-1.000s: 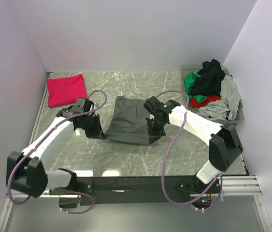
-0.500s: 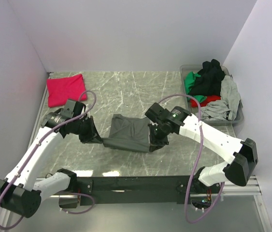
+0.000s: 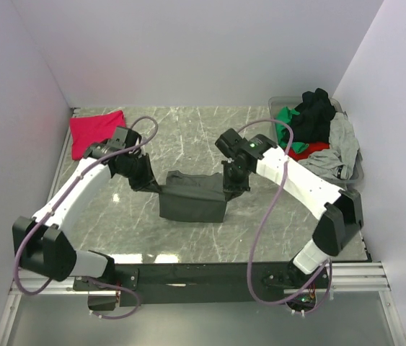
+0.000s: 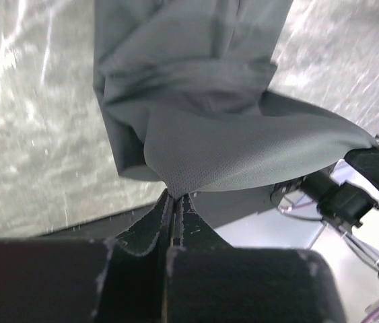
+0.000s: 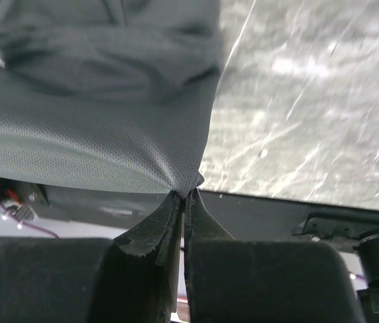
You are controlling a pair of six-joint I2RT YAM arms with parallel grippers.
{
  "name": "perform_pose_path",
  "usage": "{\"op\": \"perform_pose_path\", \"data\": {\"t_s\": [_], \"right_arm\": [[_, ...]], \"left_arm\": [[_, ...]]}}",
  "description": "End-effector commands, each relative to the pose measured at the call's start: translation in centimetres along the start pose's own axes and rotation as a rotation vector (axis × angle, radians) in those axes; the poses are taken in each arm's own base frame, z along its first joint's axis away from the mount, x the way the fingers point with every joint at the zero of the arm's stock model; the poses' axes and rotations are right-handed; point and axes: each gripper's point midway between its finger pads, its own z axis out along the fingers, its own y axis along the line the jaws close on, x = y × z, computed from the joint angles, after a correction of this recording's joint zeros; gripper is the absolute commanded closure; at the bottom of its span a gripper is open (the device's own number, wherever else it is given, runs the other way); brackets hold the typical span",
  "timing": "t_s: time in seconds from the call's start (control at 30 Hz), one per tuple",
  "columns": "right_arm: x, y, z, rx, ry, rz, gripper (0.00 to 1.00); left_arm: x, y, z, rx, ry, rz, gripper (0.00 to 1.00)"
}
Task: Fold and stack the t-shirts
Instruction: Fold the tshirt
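Pinching the grey shirt's (image 3: 192, 202) near corners, left gripper (image 4: 176, 197) and right gripper (image 5: 184, 194), its length crosswise over desk (image 3: 188, 137).

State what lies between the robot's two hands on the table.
The dark grey t-shirt spans the gap, pinched at either end by the left hand and right hand; the top view shows it.

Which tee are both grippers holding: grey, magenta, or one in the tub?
The dark grey t-shirt mid-table: left gripper and right gripper each pinch an edge. The magenta t-shirt lies folded far left; other t-shirts sit heaped in the tub.
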Motion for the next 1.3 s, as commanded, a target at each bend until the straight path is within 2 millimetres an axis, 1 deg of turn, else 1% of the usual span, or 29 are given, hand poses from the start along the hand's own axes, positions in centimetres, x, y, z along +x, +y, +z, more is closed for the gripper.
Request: {"op": "perform_pose_path", "data": {"t_s": [0.0,0.07,0.1,0.17,0.2,0.27,0.3,0.37,0.4,0.47,0.5,0.57,0.6,0.63,0.67,0.7,0.73,0.8,0.83,0.87,0.93,1.03,1.07,1.1,1.13,1.17,1.2,1.23,1.27], "right_arm": [[-2.5,-1.0,0.5,0.066,-0.021,-0.042,1.0],[-3.5,-0.7,0.7,0.066,-0.025,-0.058,1.0],[-4.1,-0.8,1.5,0.078,-0.014,-0.055,1.0],[-5.2,-0.7,1.9,0.081,-0.017,-0.063,1.0],[-5.9,-1.0,2.9,0.094,-0.005,-0.056,1.0],[-6.9,-1.1,3.3,0.095,-0.008,-0.065,1.0],[-7.4,-1.2,4.3,0.107,0.007,-0.065,1.0],[-8.8,-1.3,4.7,0.103,0.0,-0.069,1.0],[-9.1,-1.4,5.7,0.114,0.02,-0.07,1.0],[-10.2,-1.5,6.2,0.116,0.022,-0.078,1.0],[-10.5,-1.7,7.2,0.13,0.042,-0.077,1.0],[-11.7,-1.7,7.4,0.125,0.038,-0.08,1.0],[-11.9,-1.9,8.4,0.132,0.057,-0.079,1.0],[-12.6,-1.6,8.4,0.119,0.047,-0.086,1.0],[-13.1,-1.8,8.8,0.119,0.053,-0.083,1.0],[-13.2,-1.8,9.6,0.113,0.075,-0.079,0.94],[-14.0,-1.5,9.5,0.097,0.061,-0.091,0.73],[-14.7,-1.3,10.1,0.082,0.065,-0.089,0.56],[-15.8,-0.9,9.5,0.062,0.038,-0.094,0.46],[-16.2,-0.7,9.3,0.053,0.03,-0.093,0.42],[-17.5,-0.4,8.3,0.034,-0.002,-0.089,0.36],[-18.2,-0.3,7.0,0.017,-0.038,-0.081,0.36],[-18.2,-0.3,6.8,0.014,-0.043,-0.08,0.36],[-18.3,0.0,6.0,-0.002,-0.066,-0.082,0.36],[-17.6,-0.2,6.2,-0.001,-0.053,-0.085,0.36],[-17.8,0.2,5.1,-0.028,-0.086,-0.09,0.36],[-17.5,0.4,4.8,-0.044,-0.091,-0.091,0.36],[-16.4,0.2,5.2,-0.049,-0.067,-0.093,0.36],[-16.2,1.1,4.2,-0.105,-0.086,-0.1,0.36]], "left_arm": [[-3.9,-0.4,0.1,-0.003,-0.102,0.037,1.0],[-4.7,-0.1,0.7,-0.01,-0.105,0.028,1.0],[-5.2,0.1,1.4,-0.014,-0.099,0.023,1.0],[-6.1,0.4,2.1,-0.015,-0.099,0.019,1.0],[-6.4,0.8,3.0,-0.019,-0.075,0.01,1.0],[-7.3,1.0,3.9,-0.012,-0.068,0.016,1.0],[-7.8,1.2,4.9,-0.016,-0.047,0.013,1.0],[-8.8,1.2,5.8,-0.016,-0.044,0.028,1.0],[-9.7,1.3,6.6,-0.021,-0.035,0.027,1.0],[-10.5,1.4,7.4,-0.026,-0.028,0.03,1.0],[-11.2,1.6,8.3,-0.033,-0.017,0.025,1.0],[-11.7,2.1,9.0,-0.044,-0.006,0.014,1.0],[-12.1,2.3,9.6,-0.05,0.002,0.006,1.0],[-12.5,2.5,9.8,-0.053,-0.001,-0.008,1.0],[-12.7,2.7,10.1,-0.061,-0.001,-0.015,1.0],[-13.0,3.0,10.6,-0.07,0.004,-0.026,1.0],[-13.3,3.2,10.7,-0.082,0.003,-0.048,0.86],[-14.0,3.2,10.9,-0.086,-0.004,-0.062,0.6],[-14.4,3.1,10.8,-0.086,-0.017,-0.07,0.49],[-14.9,2.9,10.6,-0.084,-0.034,-0.069,0.34],[-16.0,2.4,9.9,-0.087,-0.081,-0.063,0.22],[-16.8,1.7,9.0,-0.065,-0.134,-0.045,0.2],[-16.9,1.4,8.8,-0.05,-0.144,-0.037,0.2],[-16.5,1.4,8.7,-0.039,-0.142,-0.031,0.2],[-16.4,1.1,8.7,-0.016,-0.146,-0.015,0.21],[-16.1,1.1,8.7,-0.008,-0.143,-0.01,0.21],[-15.4,1.2,8.7,0.0,-0.133,-0.007,0.21],[-15.0,1.1,8.6,0.016,-0.128,0.004,0.22],[-14.9,1.1,8.6,0.028,-0.137,0.013,0.22]]}}
